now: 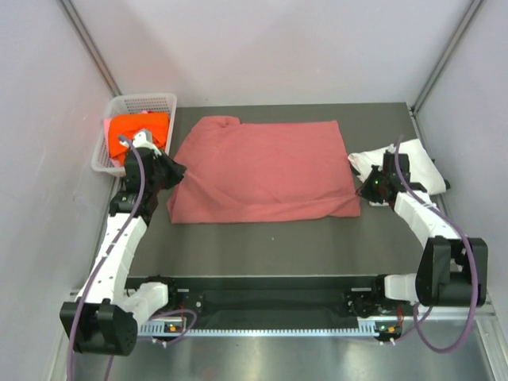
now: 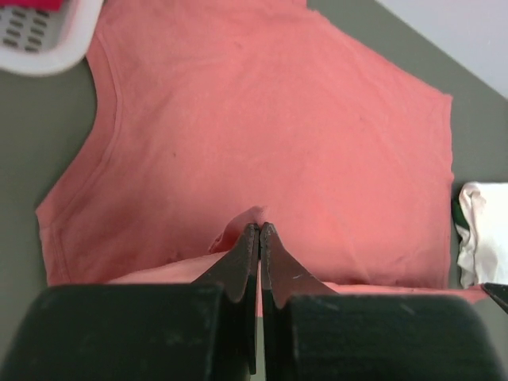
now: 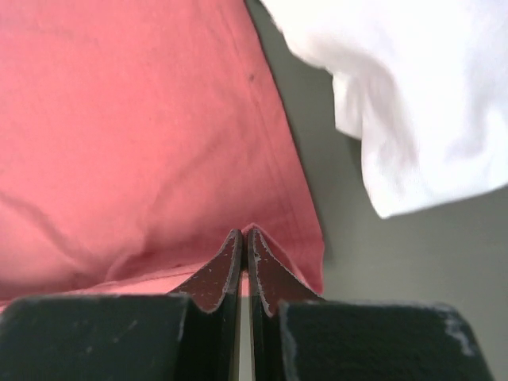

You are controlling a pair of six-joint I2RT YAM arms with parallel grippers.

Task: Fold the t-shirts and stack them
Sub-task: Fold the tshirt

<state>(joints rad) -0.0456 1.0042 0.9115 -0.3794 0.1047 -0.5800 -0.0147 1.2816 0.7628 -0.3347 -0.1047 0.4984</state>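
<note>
The dusty pink-red t-shirt (image 1: pixel 262 169) lies flat across the middle of the dark table, folded into a wide rectangle. My left gripper (image 1: pixel 176 171) is shut on a pinch of its left edge (image 2: pixel 252 216). My right gripper (image 1: pixel 367 188) is shut on a pinch of its right edge (image 3: pixel 262 230). The white t-shirt (image 1: pixel 413 163) lies crumpled at the right, just behind my right gripper; it also shows in the right wrist view (image 3: pixel 421 95). The bright orange t-shirt (image 1: pixel 135 131) sits in the basket at the far left.
A white plastic mesh basket (image 1: pixel 139 103) stands at the table's far left corner, next to my left arm. White walls close in at the left, back and right. A black rail (image 1: pixel 262 298) runs along the near edge between the arm bases.
</note>
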